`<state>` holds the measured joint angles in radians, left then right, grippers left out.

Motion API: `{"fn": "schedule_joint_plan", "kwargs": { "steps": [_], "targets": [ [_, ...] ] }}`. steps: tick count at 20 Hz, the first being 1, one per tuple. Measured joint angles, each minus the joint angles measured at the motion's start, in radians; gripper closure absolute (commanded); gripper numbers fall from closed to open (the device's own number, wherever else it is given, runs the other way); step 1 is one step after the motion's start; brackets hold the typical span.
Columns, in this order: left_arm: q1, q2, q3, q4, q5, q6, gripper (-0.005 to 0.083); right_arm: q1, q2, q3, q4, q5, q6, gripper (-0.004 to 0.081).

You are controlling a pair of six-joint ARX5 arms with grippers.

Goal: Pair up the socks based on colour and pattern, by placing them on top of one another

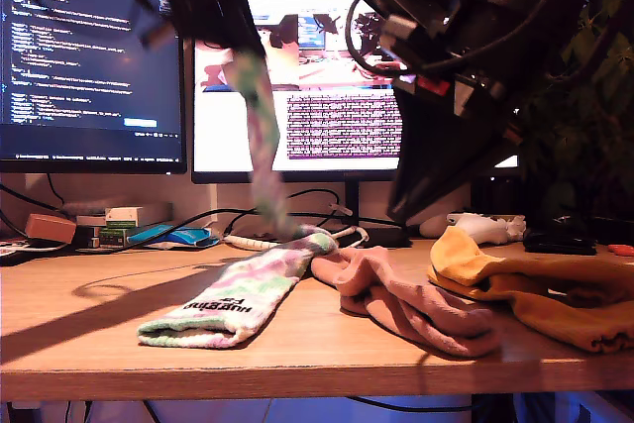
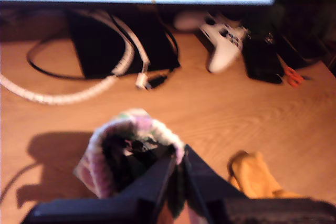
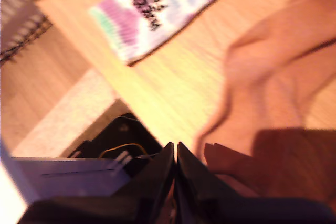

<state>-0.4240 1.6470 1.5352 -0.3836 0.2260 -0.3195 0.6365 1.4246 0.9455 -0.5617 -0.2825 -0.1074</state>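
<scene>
My first tool pinches one tie-dye sock, dangling above its mate, the flat tie-dye sock, on the worktop. My second tool is closed, empty. Best lower slowly, aligning cuff over cuff before releasing.

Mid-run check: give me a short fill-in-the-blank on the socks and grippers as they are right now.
1. My first gripper is shut on a hanging ____ sock.
2. The other tie-dye sock lies flat on the ____.
3. My second gripper is shut and holds ____.
4. At the exterior view's right, beside the pink socks, lies a heap of ____ socks.

Missing words: tie-dye; desk; nothing; mustard-yellow
</scene>
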Motion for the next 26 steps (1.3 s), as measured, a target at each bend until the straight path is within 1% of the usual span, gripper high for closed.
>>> {"fn": "schedule_joint_plan", "kwargs": {
  "steps": [4,8,11,13,15,17,21,23,26],
  "targets": [
    [0.0,-0.056,0.0,0.0,0.0,0.0,0.0794,0.0,0.0,0.0,0.0,-0.001,-0.018,0.0781],
    [-0.006,-0.057,0.001,-0.083,0.0,0.0,0.0794,0.0,0.0,0.0,-0.001,-0.003,-0.018,0.0781],
    [-0.026,-0.057,0.001,-0.096,0.0,0.001,0.0794,0.0,0.0,0.0,-0.002,-0.019,-0.021,0.0781],
    [-0.045,-0.057,0.002,-0.172,0.0,0.001,0.0794,0.0,0.0,0.0,-0.005,-0.022,-0.021,0.0781],
    [-0.06,-0.057,0.002,-0.269,-0.028,0.01,0.0794,0.0,0.0,0.0,-0.005,-0.022,-0.021,0.0781],
    [-0.063,-0.057,0.002,-0.339,-0.056,0.018,0.0794,0.0,0.0,0.0,-0.005,-0.022,-0.021,0.0781],
    [-0.064,-0.057,0.002,-0.465,-0.063,0.027,0.0794,0.0,0.0,0.0,0.015,-0.022,-0.021,0.0781],
    [-0.066,-0.055,0.002,-0.481,-0.063,0.032,0.0794,0.0,0.0,0.0,0.03,-0.023,-0.021,0.0781],
    [-0.093,-0.048,0.002,-0.5,-0.043,0.034,0.0787,0.0,0.0,0.0,0.03,-0.026,-0.021,0.0781]
  ]
}}
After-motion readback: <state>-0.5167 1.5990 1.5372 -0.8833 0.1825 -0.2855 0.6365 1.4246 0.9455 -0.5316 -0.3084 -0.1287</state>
